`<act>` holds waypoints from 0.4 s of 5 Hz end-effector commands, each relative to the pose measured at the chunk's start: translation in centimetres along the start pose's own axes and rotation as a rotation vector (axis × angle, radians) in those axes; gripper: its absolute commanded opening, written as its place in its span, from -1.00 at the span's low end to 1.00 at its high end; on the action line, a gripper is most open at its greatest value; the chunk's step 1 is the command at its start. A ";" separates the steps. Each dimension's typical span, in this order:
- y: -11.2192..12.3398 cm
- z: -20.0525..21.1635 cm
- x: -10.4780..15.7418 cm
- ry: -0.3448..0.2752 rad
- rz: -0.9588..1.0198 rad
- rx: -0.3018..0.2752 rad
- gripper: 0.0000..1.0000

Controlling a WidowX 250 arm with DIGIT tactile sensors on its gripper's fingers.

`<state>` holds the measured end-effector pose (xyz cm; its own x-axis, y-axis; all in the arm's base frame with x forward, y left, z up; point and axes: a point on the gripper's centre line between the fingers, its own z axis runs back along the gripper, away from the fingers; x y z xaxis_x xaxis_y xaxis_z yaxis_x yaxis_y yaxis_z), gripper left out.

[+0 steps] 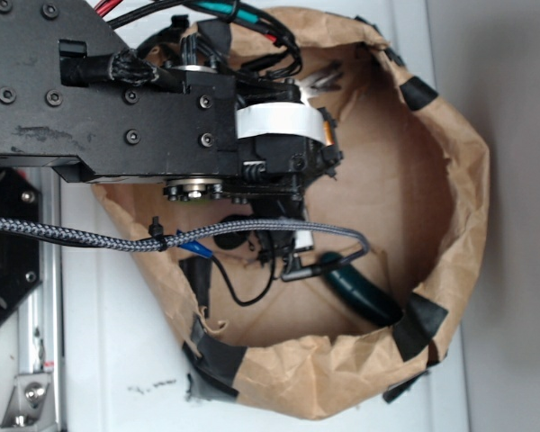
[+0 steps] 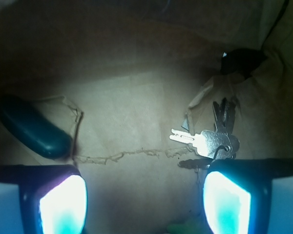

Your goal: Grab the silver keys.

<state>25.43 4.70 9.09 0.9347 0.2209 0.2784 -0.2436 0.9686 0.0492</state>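
The silver keys [image 2: 216,140] lie on the brown paper floor of the bag, a small shiny bunch on a thin wire ring, right of centre in the wrist view. My gripper [image 2: 144,204] is open, with only bare paper between its two glowing fingers. The right finger [image 2: 227,202] sits just below the keys and covers the lower edge of the bunch. In the exterior view the gripper [image 1: 268,236] reaches down inside the bag and the keys are visible just past the arm, near the bag's upper wall.
A dark green oblong object [image 2: 31,127] lies at the left, seen also [image 1: 360,288] near the bag's lower wall. The brown paper bag [image 1: 450,207] has tall crumpled walls patched with black tape [image 1: 421,322]. A faint green shape [image 2: 185,228] shows at the bottom edge.
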 end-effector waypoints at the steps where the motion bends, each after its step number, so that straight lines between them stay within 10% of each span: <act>1: 4.1 0.7 0.8 -0.015 0.051 0.038 1.00; 2: 4.6 0.7 0.9 -0.027 0.060 0.073 1.00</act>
<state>24.53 8.30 8.96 0.9298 0.2498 0.2704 -0.2869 0.9520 0.1067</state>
